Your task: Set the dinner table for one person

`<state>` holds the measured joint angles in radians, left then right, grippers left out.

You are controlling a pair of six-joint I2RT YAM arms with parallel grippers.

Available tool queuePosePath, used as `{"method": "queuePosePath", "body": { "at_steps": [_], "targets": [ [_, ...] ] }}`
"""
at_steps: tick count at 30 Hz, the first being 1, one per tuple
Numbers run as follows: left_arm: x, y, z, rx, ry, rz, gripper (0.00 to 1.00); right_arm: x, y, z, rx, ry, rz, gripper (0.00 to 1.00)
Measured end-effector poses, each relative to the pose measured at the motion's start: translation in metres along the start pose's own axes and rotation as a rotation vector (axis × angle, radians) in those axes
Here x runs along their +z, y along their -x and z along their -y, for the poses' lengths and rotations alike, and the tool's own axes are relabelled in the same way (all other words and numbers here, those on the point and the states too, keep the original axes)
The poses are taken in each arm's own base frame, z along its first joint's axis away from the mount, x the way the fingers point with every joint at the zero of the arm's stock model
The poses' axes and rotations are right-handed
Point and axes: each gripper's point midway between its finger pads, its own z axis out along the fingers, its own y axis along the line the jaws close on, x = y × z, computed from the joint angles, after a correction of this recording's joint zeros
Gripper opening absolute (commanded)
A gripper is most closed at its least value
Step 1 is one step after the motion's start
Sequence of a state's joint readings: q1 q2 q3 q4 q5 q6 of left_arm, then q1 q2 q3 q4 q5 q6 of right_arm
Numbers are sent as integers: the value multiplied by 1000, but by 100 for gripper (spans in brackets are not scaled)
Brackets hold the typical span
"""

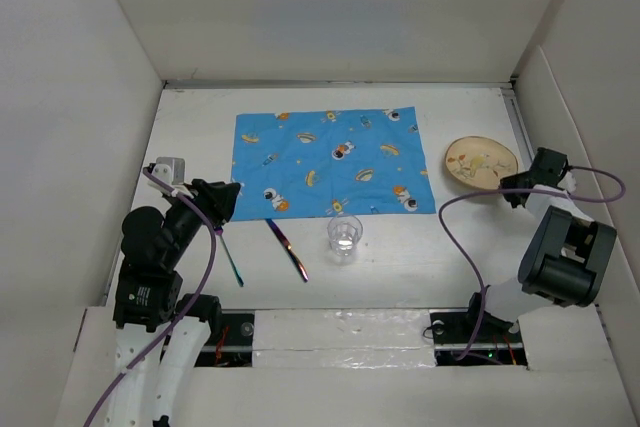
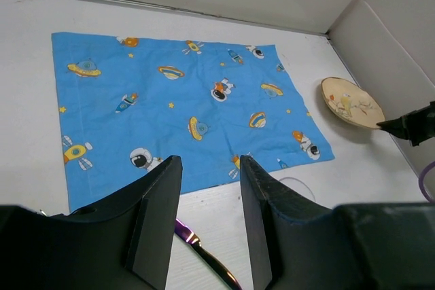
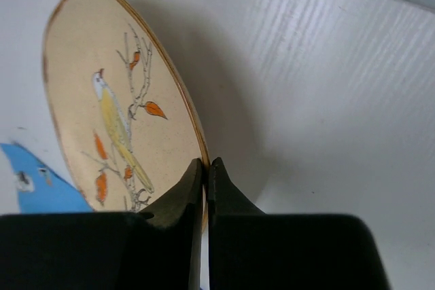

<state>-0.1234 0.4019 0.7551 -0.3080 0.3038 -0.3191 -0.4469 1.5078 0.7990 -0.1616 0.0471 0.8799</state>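
The right claw (image 3: 206, 166) pinched the rim of the bird plate (image 3: 109, 100), at the right side of the white worktop (image 1: 400, 267). The left claw (image 2: 210, 168) hung open by the near edge of the blue space cloth (image 2: 170, 100).

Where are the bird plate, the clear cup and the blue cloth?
bird plate (image 1: 481, 160): top external view, on its cream middle.
clear cup (image 1: 344, 236): top external view, on its open mouth.
blue cloth (image 2: 180, 103): left wrist view, on its printed middle.
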Motion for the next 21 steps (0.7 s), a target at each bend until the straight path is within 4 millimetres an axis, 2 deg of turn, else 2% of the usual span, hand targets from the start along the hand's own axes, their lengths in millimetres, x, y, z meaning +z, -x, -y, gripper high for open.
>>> {"method": "queuePosePath", "body": {
  "at_steps": [2, 4, 7, 11, 13, 21],
  "targets": [
    [0, 0, 0, 0, 2, 0, 36, -5, 6, -5, 10, 52, 28, 0],
    [0, 0, 0, 0, 2, 0, 36, -10, 7, -1, 23, 79, 43, 0],
    [0, 0, 0, 0, 2, 0, 35, -13, 0, 14, 43, 99, 44, 0],
    [0, 0, 0, -1, 2, -1, 35, -22, -10, 15, 59, 193, 47, 0],
    [1, -1, -1, -2, 3, -3, 35, -35, -12, 10, 50, 251, 56, 0],
    [5, -4, -4, -8, 12, -25, 34, -80, 10, -24, 24, 456, 137, 0]
  ]
}}
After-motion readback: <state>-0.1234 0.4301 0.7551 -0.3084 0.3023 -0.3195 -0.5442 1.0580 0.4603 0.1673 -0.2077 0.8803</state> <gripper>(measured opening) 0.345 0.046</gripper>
